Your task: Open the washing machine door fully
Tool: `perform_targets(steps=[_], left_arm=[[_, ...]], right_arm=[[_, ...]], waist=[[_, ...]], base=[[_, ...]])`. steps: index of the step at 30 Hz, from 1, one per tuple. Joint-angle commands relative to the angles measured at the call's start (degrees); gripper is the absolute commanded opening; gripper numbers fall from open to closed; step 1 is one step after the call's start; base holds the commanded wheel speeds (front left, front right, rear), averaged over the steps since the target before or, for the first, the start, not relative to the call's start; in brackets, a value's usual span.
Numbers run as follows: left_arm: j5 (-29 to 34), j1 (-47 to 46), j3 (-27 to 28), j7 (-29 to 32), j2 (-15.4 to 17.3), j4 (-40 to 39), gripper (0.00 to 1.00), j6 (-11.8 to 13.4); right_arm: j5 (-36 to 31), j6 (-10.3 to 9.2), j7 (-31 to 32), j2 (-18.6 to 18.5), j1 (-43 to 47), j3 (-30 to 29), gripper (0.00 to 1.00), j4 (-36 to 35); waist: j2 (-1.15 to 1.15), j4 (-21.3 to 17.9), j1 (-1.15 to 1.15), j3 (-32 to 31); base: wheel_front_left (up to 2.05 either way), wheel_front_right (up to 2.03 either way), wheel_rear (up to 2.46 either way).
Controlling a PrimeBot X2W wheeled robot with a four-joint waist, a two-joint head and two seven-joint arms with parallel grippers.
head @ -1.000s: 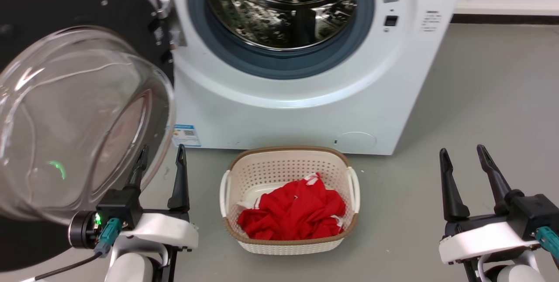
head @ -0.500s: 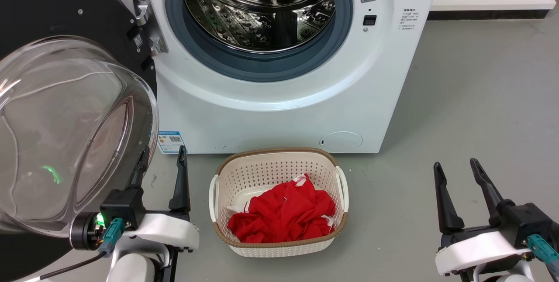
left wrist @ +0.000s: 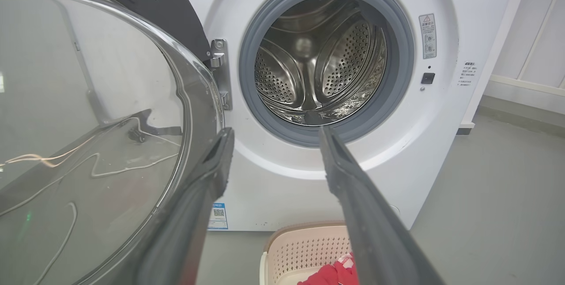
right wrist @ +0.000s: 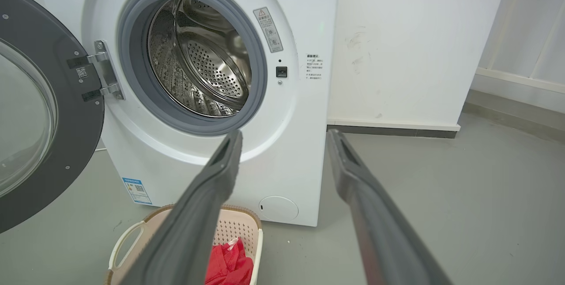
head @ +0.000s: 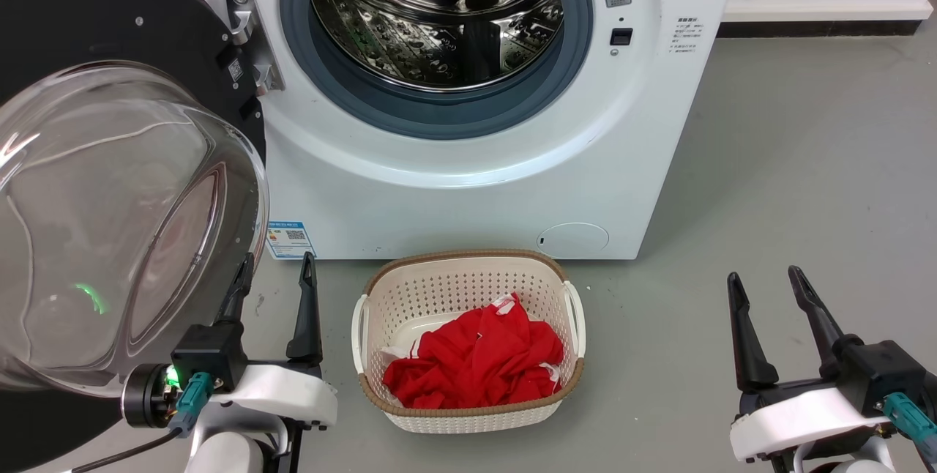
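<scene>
The white washing machine [head: 468, 195] [left wrist: 309, 188] [right wrist: 273, 152] stands ahead with its steel drum [head: 439, 12] exposed. The washing machine door [head: 110, 187] [left wrist: 88, 121] [right wrist: 39, 121], a black disc with a bulging glass bowl, hangs swung out on its hinge [head: 249, 41] at the left. My left gripper [head: 276, 272] [left wrist: 273, 137] is open and empty, low beside the glass bowl's right rim; I cannot tell whether its left finger touches it. At the lower right, away from the machine, my right gripper [head: 765, 282] [right wrist: 284, 139] is open and empty.
A cream laundry basket [head: 468, 268] [right wrist: 247, 219] holding red cloth [head: 476, 359] sits on the grey floor just before the machine, between my arms. A white wall with a dark skirting strip [head: 812, 28] runs to the right of the machine.
The head camera shifted a second ago, sliding the whole scene left and down, then nearly settled. Both grippers stay open; the door shows no clear swing.
</scene>
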Motion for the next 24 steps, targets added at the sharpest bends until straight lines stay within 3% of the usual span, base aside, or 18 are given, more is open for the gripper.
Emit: perform_targets(steps=[1,5,6,9,24], left_arm=[[-0.1,0.1,0.2,-0.1,-0.1,0.0,1.0,0.1],[0.0,0.2,0.3,-0.1,-0.1,-0.1,1.0,0.1],[0.0,0.0,0.1,0.0,-0.1,0.0,0.0,-0.1],[-0.8,0.3,0.3,0.5,-0.4,1.3,0.0,-0.2],[-17.5,0.5,2.2,4.8,-0.8,1.4,0.0,-1.8]], right_arm=[[0.2,-0.04,-0.2,0.1,-0.7,0.0,1.0,0.2],[0.3,-0.04,-0.2,0.1,-0.7,0.0,1.0,0.2],[0.4,0.0,0.0,0.0,-0.1,0.0,0.0,0.2],[1.2,0.0,0.1,0.0,0.5,0.2,0.0,1.2],[19.7,0.0,3.2,-0.6,-1.0,-0.3,0.0,3.1]], waist=[[0.0,0.0,0.01,0.0],[0.0,0.0,0.01,0.0],[0.0,0.0,0.01,0.0],[0.0,0.0,0.01,0.0],[0.0,0.0,0.01,-0.2]], base=[[0.0,0.0,0.0],[0.0,0.0,0.0],[0.0,0.0,0.0],[0.0,0.0,0.0],[0.0,0.0,0.0]])
